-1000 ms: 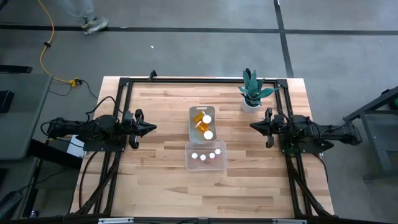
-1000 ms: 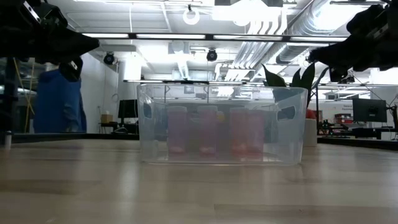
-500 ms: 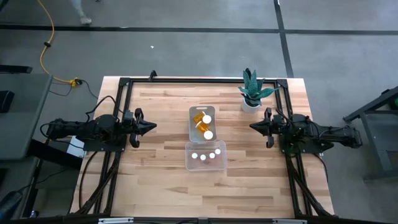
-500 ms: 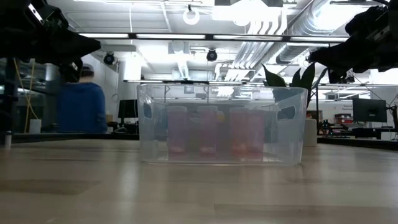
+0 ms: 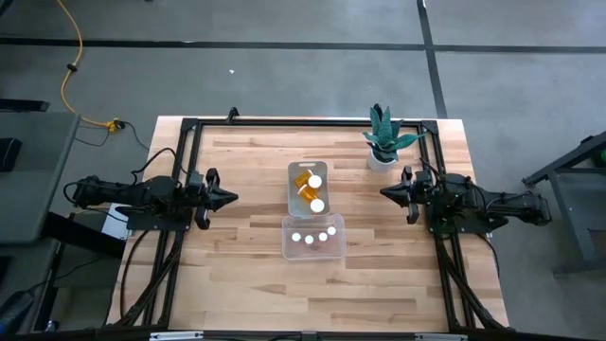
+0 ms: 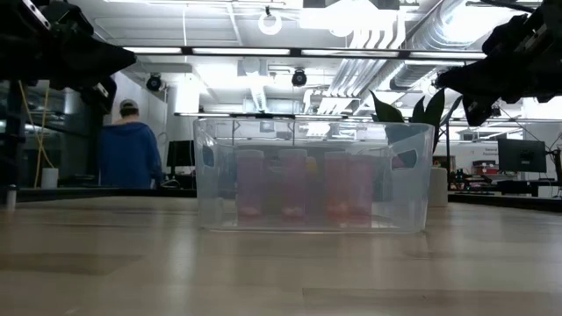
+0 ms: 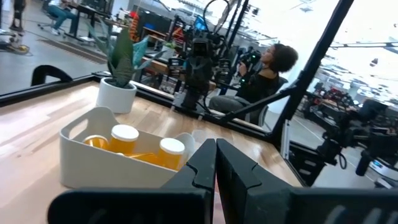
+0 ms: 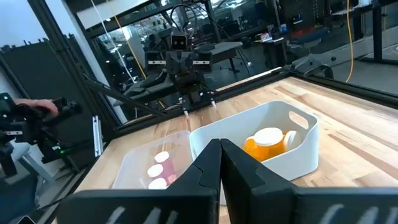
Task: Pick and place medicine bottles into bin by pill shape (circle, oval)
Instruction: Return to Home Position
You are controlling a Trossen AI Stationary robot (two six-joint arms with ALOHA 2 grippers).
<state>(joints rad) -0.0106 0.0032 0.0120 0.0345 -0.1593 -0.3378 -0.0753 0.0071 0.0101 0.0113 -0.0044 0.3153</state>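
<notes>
Two bins stand mid-table. The far white bin holds orange medicine bottles with white caps, lying tilted; they show in the left wrist view and right wrist view. The near clear bin holds several upright bottles, seen through its wall in the low view. My left gripper is shut and empty above the table's left side. My right gripper is shut and empty above the right side.
A potted plant in a white pot stands at the far right of the table. A black frame runs along the table's edges. A person in blue stands in the room behind.
My left gripper has barely moved. In the room behind, the person in blue has walked to the right. The bins and bottles have stayed still.
</notes>
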